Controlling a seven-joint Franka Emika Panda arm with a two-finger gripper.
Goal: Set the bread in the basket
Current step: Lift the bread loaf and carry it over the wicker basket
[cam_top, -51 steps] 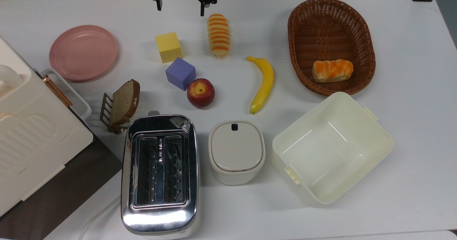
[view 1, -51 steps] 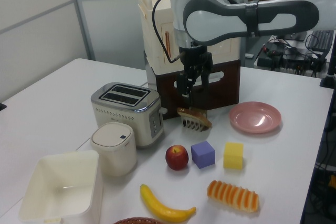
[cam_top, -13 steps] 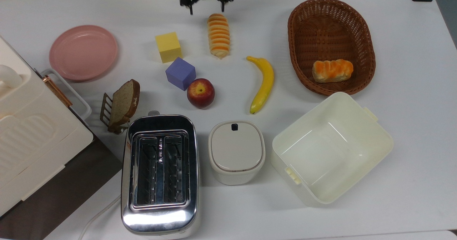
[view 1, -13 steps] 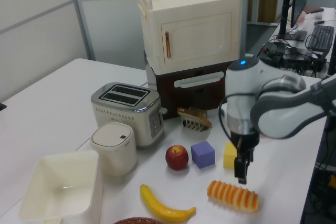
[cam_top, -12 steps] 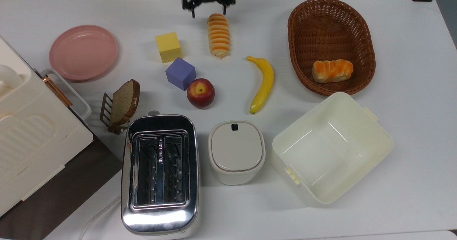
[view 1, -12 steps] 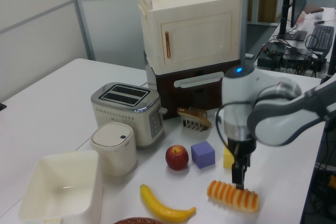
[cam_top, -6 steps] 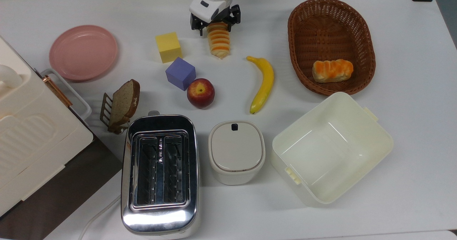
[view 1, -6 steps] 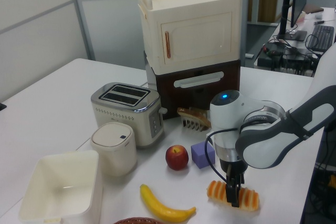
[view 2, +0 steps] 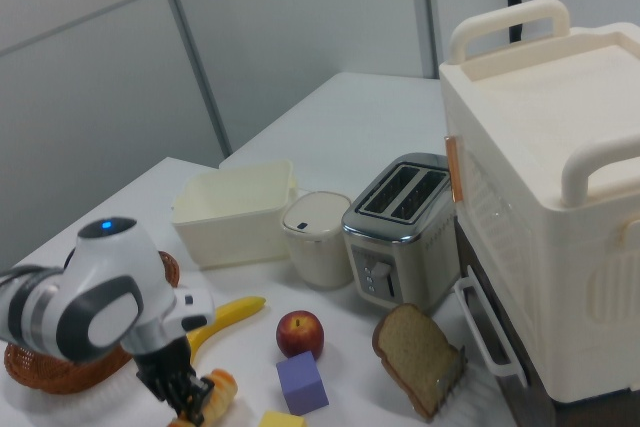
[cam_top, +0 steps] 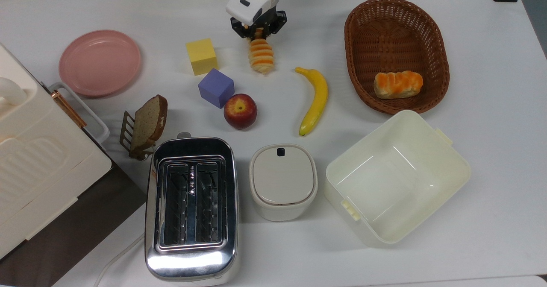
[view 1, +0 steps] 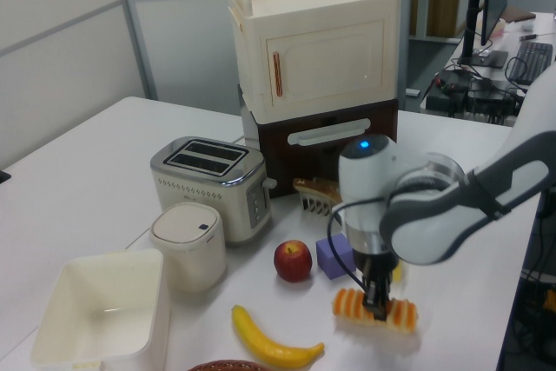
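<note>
Long ridged bread (cam_top: 261,57) with orange-brown stripes on cream is held just above the white table (cam_top: 491,150) between yellow cube (cam_top: 201,56) and banana (cam_top: 315,99), gripper (cam_top: 258,34) pinching its middle, well apart from the wicker basket (cam_top: 436,30) holding a bun (cam_top: 398,84).

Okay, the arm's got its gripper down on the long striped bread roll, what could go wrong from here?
The gripper sits near the middle of the long ridged orange-striped bread roll, but the roll may still slip when lifted higher. The oval brown wicker basket already holds a short orange-topped bun; a careless drop could land on it.
</note>
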